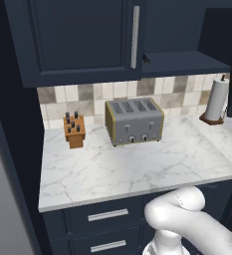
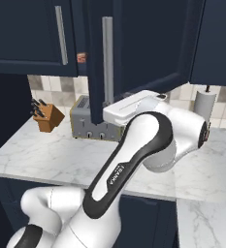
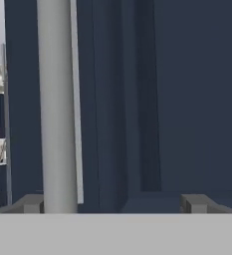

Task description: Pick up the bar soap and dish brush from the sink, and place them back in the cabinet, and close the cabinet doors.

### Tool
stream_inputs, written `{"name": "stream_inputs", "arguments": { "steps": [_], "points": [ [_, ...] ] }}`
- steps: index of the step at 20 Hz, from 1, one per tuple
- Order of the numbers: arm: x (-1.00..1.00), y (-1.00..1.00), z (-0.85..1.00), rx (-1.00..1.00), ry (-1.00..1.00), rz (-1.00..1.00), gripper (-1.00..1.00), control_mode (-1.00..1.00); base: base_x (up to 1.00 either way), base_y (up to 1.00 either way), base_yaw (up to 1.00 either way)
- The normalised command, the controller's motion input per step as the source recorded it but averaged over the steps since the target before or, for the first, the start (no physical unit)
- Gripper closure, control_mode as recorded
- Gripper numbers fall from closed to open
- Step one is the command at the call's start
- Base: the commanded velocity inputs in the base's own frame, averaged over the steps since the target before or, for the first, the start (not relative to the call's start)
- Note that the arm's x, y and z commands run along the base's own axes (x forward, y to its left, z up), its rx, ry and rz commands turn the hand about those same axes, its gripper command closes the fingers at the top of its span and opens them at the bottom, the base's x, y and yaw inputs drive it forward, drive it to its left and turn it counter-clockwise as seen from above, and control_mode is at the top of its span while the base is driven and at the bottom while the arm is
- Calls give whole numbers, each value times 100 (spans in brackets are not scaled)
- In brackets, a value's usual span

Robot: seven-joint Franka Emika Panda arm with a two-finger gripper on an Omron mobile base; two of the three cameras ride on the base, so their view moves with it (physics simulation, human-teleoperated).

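Lettering "FRANKA" runs along the arm (image 2: 118, 174), whose gripper (image 3: 115, 203) gapes wide beside the cabinet door's handle (image 3: 58, 109).

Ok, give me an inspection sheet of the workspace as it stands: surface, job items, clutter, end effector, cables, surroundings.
Surface: white marble counter, bare in front.
Job's things: cabinet doors; one door looks shut, the other door stands open, edge-on, its bar handle close ahead of the hand. Small reddish thing inside the cabinet, too small to identify.
Clutter: toaster, knife block, paper towel roll.
End effector: open, holding nothing.
Cables: nothing seen.
Surroundings: tiled backsplash, navy drawers.
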Motion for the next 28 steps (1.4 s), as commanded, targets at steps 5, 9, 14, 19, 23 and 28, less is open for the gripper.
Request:
{"name": "stream_inputs", "arguments": {
  "steps": [5,9,14,19,23,28],
  "points": [
    [36,44,0,0,0,-1,-100,-100,0,0,0],
    [35,44,-1,0,0,-2,-100,-100,0,0,0],
    [39,46,-3,0,0,-3,-100,-100,0,0,0],
    [41,34,-5,0,-1,-2,-100,-100,0,0,0],
    [41,29,-5,0,-2,-2,-100,-100,0,0,0],
    [45,30,-5,0,-3,-3,-100,-100,0,0,0]
  ]
}}
